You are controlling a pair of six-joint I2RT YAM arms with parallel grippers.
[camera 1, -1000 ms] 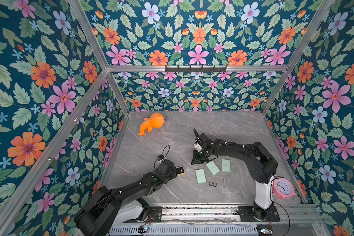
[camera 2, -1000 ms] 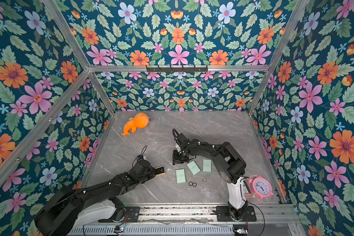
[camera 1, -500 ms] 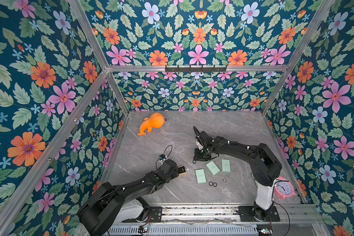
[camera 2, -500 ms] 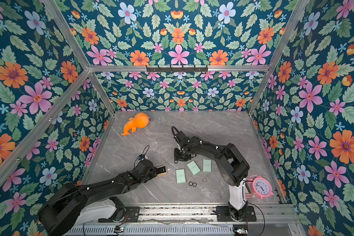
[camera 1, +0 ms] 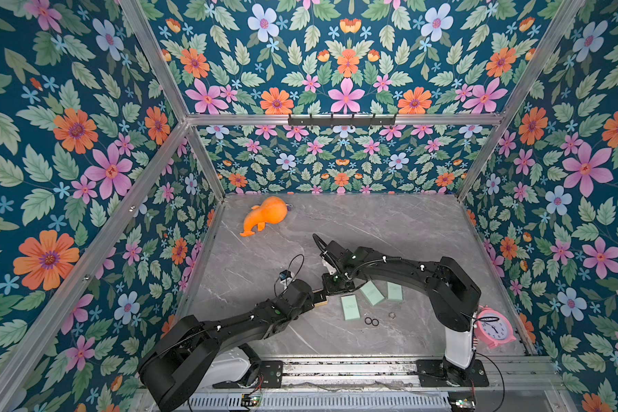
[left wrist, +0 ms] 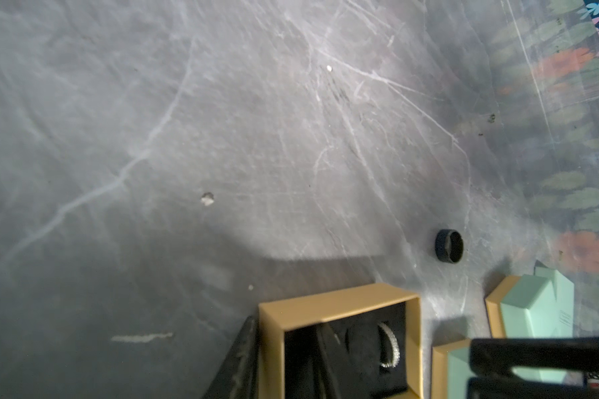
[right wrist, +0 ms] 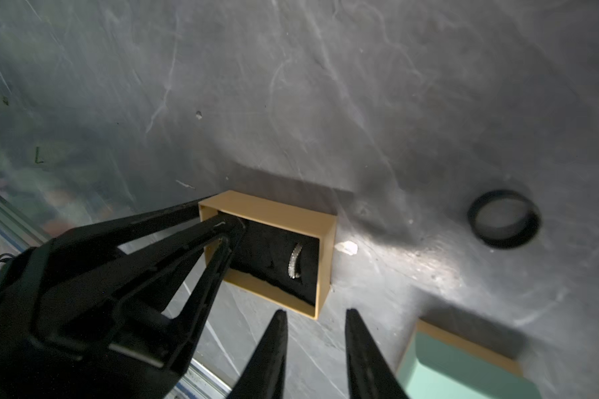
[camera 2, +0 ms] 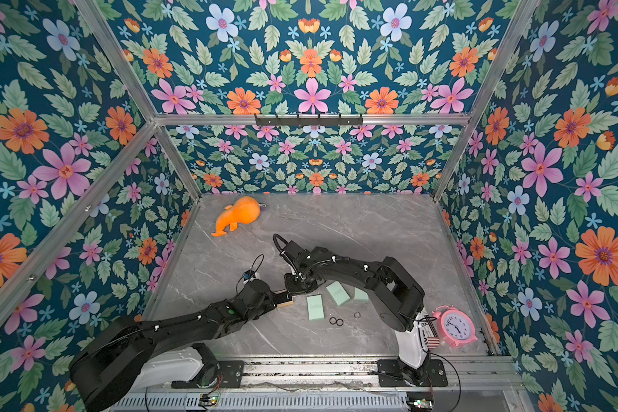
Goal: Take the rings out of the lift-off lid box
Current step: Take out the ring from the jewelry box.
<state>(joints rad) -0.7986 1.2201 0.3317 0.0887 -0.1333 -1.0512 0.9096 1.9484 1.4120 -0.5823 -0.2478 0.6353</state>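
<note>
1. Your left gripper (right wrist: 219, 217) is pinching one end wall of the tan box (right wrist: 274, 210). One finger is outside the card and one inside against the black lining, which steadies the box on the grey table (right wrist: 360, 86).
2. Your right gripper (right wrist: 315, 312) hangs just beside the box's long side, jaws spread and empty.
3. One silvery stone-set ring (right wrist: 295, 260) is inside the box. It stands on edge in the lining, at the end away from the left finger.
4. Outside the box, a black band (right wrist: 504, 219) lies on the table near it. In a top view, two black rings (camera 1: 371, 321) and a silvery one (camera 1: 392, 315) lie just in front of the mint-green boxes (camera 1: 349, 307).
5. Expect the boxed ring to be light, rigid and slick, and probably seated in a slot. Take it across the exposed arc, a fingertip on each flat side, and draw it straight out.
6. It may squirt from the tips or drag the light card box along, so make the left pinch firm.
</note>
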